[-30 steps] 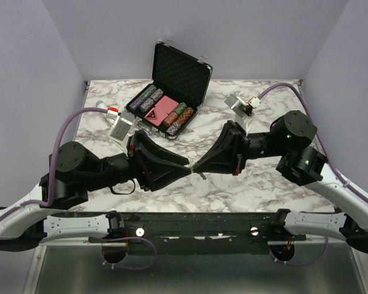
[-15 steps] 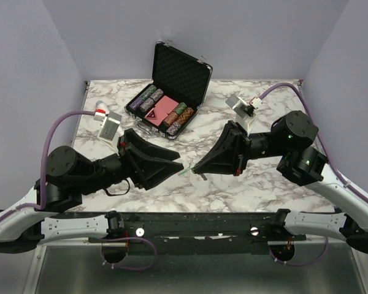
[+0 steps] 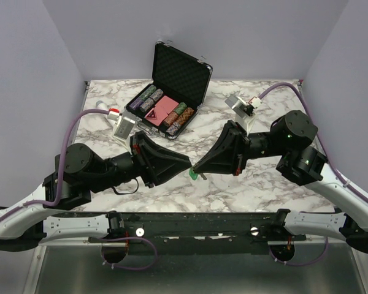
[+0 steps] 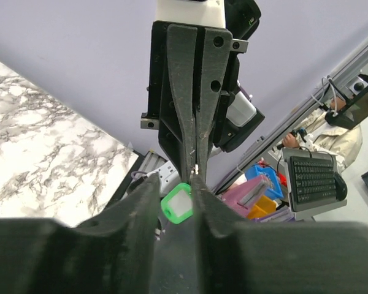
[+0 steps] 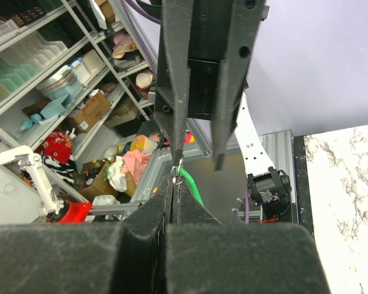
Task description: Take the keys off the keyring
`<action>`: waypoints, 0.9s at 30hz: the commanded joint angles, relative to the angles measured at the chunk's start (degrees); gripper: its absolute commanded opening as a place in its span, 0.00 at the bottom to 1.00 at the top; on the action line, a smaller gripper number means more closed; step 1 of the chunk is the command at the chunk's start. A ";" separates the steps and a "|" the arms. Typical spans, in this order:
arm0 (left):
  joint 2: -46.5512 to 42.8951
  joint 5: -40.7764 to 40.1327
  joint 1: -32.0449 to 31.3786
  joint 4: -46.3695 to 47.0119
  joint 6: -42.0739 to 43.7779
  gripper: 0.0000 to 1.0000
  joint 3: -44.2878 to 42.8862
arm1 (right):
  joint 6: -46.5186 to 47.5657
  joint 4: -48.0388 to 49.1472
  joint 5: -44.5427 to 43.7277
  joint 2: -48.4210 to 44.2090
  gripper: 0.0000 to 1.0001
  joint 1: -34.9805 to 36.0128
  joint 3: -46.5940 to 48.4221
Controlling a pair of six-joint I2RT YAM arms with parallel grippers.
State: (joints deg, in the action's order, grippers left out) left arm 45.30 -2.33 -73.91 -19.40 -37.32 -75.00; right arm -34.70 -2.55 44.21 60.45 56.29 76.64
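Observation:
My two grippers meet tip to tip above the middle of the marble table point(image 3: 257, 184). My right gripper point(image 3: 197, 169) is shut on the thin metal keyring point(image 5: 180, 166), which sticks out just past its fingertips. The bright green key piece point(image 3: 192, 175) hangs from the ring below the tips. In the left wrist view it point(image 4: 176, 204) lies between the open fingers of my left gripper point(image 4: 173, 191), close against the right-hand finger. In the right wrist view its edge point(image 5: 191, 184) shows behind the ring. My left gripper point(image 3: 188, 165) is open, one fingertip at the ring.
An open black poker chip case point(image 3: 164, 112) with its lid point(image 3: 181, 72) up stands at the back centre of the table. Purple walls close in the left, back and right. A black rail runs along the near edge point(image 3: 190, 220).
My left gripper drew back to the left half a second ago, then came forward again to the right gripper's tips. The green piece now hangs between them. The right arm has held still.

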 commanded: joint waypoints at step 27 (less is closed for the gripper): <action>4.45 15.86 -0.45 -23.58 10.07 0.00 -13.42 | 0.25 -3.43 2.90 0.99 0.01 0.22 0.18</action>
State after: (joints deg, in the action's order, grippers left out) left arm 50.13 7.09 -74.00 -35.75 -29.91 -86.94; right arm -34.24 -6.02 46.46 61.45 56.64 77.19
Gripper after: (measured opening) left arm 0.007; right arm 0.012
